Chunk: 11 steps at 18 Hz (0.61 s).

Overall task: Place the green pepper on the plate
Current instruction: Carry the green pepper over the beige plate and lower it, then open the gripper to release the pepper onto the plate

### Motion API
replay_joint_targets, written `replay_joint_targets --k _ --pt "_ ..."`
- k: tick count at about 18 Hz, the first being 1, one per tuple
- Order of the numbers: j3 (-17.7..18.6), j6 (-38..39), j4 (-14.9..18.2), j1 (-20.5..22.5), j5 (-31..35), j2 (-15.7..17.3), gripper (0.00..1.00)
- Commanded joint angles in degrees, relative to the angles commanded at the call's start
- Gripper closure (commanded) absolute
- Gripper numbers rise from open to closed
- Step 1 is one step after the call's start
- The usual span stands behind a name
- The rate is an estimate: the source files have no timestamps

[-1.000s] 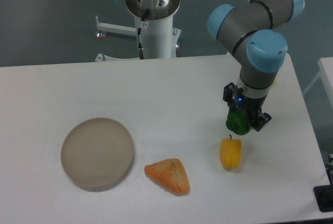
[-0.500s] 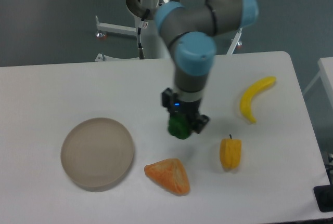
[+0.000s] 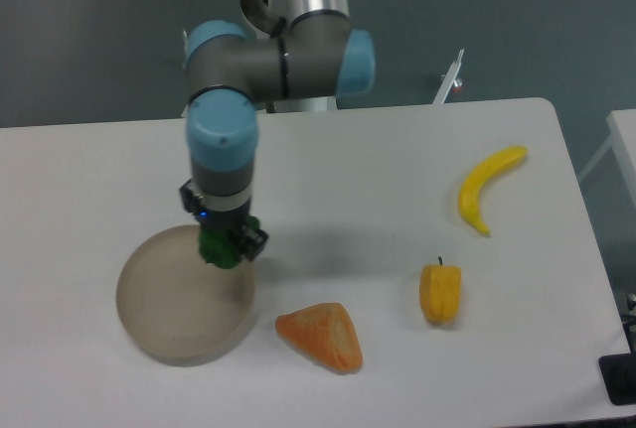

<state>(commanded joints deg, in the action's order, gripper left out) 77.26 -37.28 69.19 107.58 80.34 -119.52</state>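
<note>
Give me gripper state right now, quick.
Gripper: closed on the green pepper, held over the right edge of the plate.

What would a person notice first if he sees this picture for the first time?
The eye goes first to the grey and blue robot arm at centre left, whose gripper holds the green pepper over the right edge of the plate. Next come the bright fruits on the white table: a banana at right, a yellow-orange pepper below it.
</note>
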Motion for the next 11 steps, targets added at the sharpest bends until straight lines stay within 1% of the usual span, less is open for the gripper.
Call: replay_joint_targets --k 1,2,4,5,6,7,8,11 --pt "-0.3 0.4 -1.6 -0.6 -0.1 -1.1 0.51" --pt "-0.3 0.4 -1.9 -0.9 -0.1 -1.7 0.49" --pt "0.0 -0.2 -2.2 -1.1 -0.1 -2.8 0.39" --pt "0.0 -0.2 -2.2 -1.2 0.0 -3.3 0.31" --pt "0.0 -0.1 -2.2 -1.3 0.0 -3.7 0.14" --pt "0.0 -0.1 -2.2 -1.3 0.1 -3.9 0.02" --pt "0.0 -0.1 -2.2 -1.3 0.0 -3.9 0.0" --pt "-0.3 -0.3 -2.2 -1.2 0.2 -3.7 0.0"
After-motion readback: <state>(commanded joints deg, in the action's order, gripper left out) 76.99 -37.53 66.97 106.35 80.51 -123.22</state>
